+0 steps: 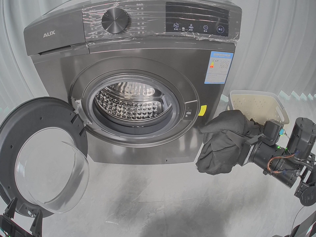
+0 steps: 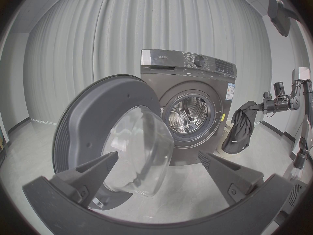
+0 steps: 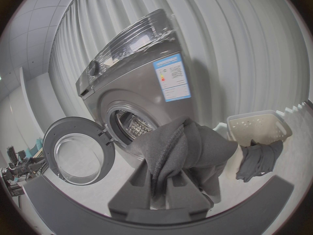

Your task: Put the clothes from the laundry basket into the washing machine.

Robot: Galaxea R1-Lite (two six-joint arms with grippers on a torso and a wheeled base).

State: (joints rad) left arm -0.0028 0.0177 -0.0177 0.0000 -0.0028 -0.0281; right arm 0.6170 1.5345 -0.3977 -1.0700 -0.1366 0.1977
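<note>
A garment (image 1: 223,142) held beside the washer (image 1: 131,60)
The right claw (image 3: 161,177) pinches it (dark, bunched, hanging) between basket (image 1: 260,104) and washer; the left claw (image 2: 158,153), spread, sits low by the open door (image 1: 42,148).

The back of the room is hung with a pale pleated curtain (image 1: 279,50). The floor (image 1: 164,198) is laid in smooth light grey with darker mottling, and soft light is reflected from it. A panelled ceiling (image 3: 29,26) and a plain white side wall (image 2: 11,82) edged with dark skirting (image 2: 18,124) are seen
</note>
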